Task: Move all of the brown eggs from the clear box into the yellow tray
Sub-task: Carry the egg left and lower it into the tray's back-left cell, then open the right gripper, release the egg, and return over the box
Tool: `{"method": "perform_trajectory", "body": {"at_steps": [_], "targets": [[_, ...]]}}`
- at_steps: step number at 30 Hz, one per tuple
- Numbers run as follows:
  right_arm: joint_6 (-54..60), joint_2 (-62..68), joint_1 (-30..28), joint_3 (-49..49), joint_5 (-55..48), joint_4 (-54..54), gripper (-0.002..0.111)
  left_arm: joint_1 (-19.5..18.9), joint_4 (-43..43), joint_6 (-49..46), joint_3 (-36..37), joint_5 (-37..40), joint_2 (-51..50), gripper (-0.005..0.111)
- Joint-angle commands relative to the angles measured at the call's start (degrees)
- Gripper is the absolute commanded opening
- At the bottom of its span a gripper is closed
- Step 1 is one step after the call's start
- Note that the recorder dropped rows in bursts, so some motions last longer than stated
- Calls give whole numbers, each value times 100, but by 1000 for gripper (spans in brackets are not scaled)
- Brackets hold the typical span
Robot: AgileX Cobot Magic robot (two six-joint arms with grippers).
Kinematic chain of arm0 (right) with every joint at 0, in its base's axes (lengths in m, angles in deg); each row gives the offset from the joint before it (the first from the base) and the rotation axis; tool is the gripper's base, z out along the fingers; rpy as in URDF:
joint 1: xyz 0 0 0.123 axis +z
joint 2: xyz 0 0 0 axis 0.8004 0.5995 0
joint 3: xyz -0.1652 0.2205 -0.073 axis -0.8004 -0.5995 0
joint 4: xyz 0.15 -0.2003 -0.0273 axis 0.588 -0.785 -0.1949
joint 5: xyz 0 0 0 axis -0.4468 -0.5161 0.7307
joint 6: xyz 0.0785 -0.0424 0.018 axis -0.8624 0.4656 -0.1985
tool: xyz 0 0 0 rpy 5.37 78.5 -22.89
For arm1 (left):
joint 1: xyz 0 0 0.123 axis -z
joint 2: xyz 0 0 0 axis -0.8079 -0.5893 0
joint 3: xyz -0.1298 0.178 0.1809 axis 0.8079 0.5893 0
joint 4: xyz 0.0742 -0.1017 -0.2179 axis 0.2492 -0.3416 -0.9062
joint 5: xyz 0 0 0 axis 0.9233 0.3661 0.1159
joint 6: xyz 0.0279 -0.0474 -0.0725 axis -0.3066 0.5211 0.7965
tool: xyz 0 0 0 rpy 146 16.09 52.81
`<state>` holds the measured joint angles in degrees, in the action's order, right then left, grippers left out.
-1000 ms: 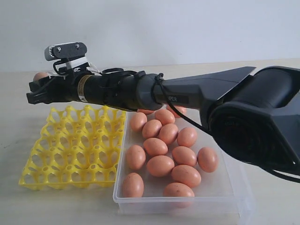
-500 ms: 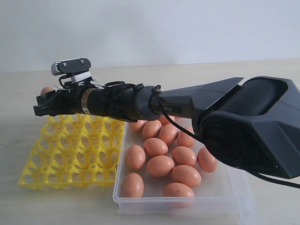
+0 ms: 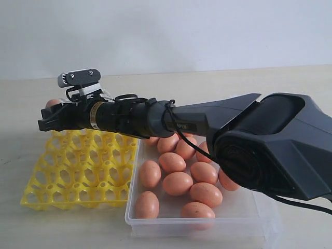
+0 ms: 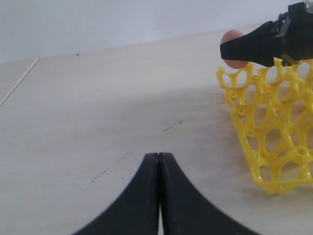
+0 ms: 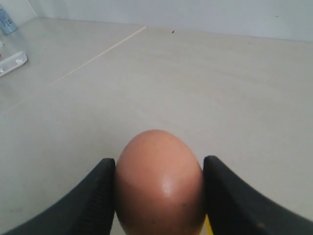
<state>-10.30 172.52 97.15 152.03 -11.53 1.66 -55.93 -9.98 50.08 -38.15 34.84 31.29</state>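
Note:
My right gripper (image 3: pixel 47 115) reaches across to the left and is shut on a brown egg (image 3: pixel 52 103), which fills the gap between its fingers in the right wrist view (image 5: pixel 159 182). It hangs just above the far left corner of the yellow tray (image 3: pixel 78 176), whose visible cups are empty. Several brown eggs (image 3: pixel 177 182) lie in the clear box (image 3: pixel 244 210) to the tray's right. My left gripper (image 4: pixel 158 155) is shut and empty, well above bare table beside the tray (image 4: pixel 274 127); the held egg (image 4: pixel 232 35) shows there too.
The right arm's black body (image 3: pixel 155 118) stretches over the tray's far side and the box's far end, hiding some eggs. Bare table (image 4: pixel 98 98) lies left of the tray. A pale wall (image 3: pixel 166 31) stands behind.
The right gripper has come down with the egg and shifted slightly right, closer to the tray's far left corner. Its grip is unchanged.

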Motion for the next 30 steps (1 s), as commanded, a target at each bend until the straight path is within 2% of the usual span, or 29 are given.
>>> {"method": "perform_trajectory", "body": {"at_steps": [1,3,8,10,14,16,18,21,24,26,30], "targets": [[19,1,-36,71,50,-38,16,33,-14,29,-23,-52,32,0],[64,1,-36,71,50,-38,25,33,-14,29,-23,-52,32,0],[78,1,-36,71,-4,-38,56,33,-14,29,-23,-52,32,0],[112,1,-36,71,-122,-38,65,33,-14,29,-23,-52,32,0],[112,1,-36,71,-261,-38,69,33,-14,29,-23,-52,32,0],[112,-52,-36,71,-312,-38,66,33,-14,29,-23,-52,32,0],[112,-235,-36,71,-554,-94,59,33,-14,29,-23,-52,32,0],[87,-649,-39,71,-1440,-229,38,33,-14,29,-23,-52,32,0],[217,-1086,-39,71,-3093,-192,16,33,-14,29,-23,-52,32,0],[887,-1350,-39,-44,-4321,75,0,33,-14,29,-23,-52,32,0],[3774,-1916,-29,-608,-5725,1607,0,33,-14,29,-23,-52,32,0]]}}
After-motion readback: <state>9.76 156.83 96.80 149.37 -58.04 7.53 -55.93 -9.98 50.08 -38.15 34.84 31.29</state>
